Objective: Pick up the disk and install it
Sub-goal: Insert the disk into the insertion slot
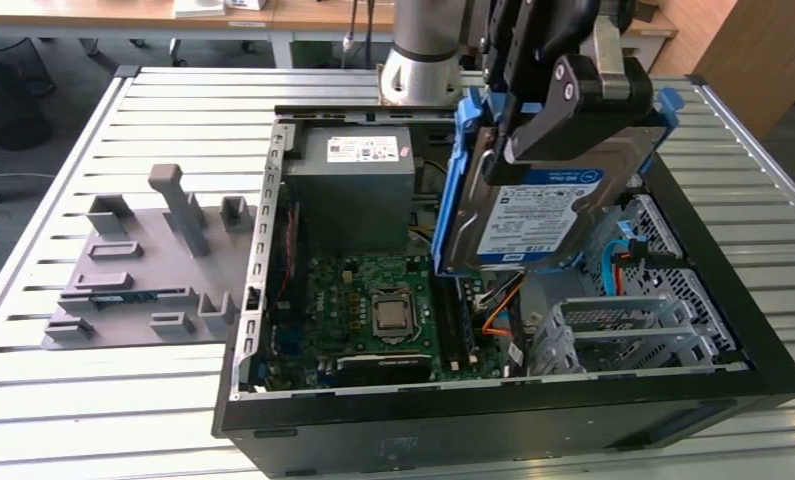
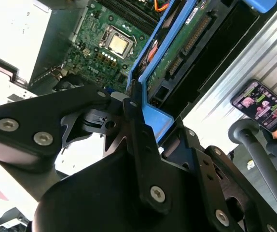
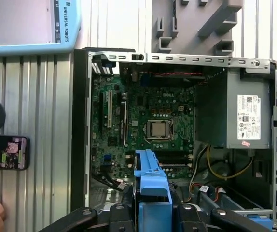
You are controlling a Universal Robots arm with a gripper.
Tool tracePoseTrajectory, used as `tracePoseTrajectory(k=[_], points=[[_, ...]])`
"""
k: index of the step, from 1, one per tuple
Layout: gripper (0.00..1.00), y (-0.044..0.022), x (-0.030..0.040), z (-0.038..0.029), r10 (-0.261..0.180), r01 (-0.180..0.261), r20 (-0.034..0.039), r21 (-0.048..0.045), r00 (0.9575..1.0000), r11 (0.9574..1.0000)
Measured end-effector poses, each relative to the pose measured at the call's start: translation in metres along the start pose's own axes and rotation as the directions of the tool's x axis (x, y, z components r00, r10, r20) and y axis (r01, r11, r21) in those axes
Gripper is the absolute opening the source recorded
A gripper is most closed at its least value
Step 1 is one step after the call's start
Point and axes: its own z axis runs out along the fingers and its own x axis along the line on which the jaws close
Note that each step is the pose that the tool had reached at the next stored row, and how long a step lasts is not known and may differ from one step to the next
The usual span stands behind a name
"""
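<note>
The disk [image 1: 541, 215] is held tilted, clamped by the fingers of the gripper [image 1: 567, 115], above the open computer case [image 1: 477, 428] on the slatted table [image 1: 170, 110]

disk [image 1: 537, 215] | silver, blue-framed, labelled | tilted on edge | above open case

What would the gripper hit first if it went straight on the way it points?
Likely the green motherboard inside the open black computer case, led by the blue-framed silver disk it holds; depth unclear.
</note>
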Motion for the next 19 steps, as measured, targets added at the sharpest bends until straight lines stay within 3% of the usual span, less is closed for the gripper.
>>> tracePoseTrajectory(k=[8, 16, 19], points=[[0.36, -0.0187, 0.0043, 0.0073, 0.000, 0.000, -0.0007, -0.0001, 1.0000, 1.0000], [0.36, -0.0232, 0.0200, 0.0139, 0.000, 0.000, -0.0007, 0.0001, 1.0000, 1.0000], [0.36, -0.0295, 0.0216, 0.0163, 0.000, 0.000, -0.0006, 0.0001, 1.0000, 1.0000]])
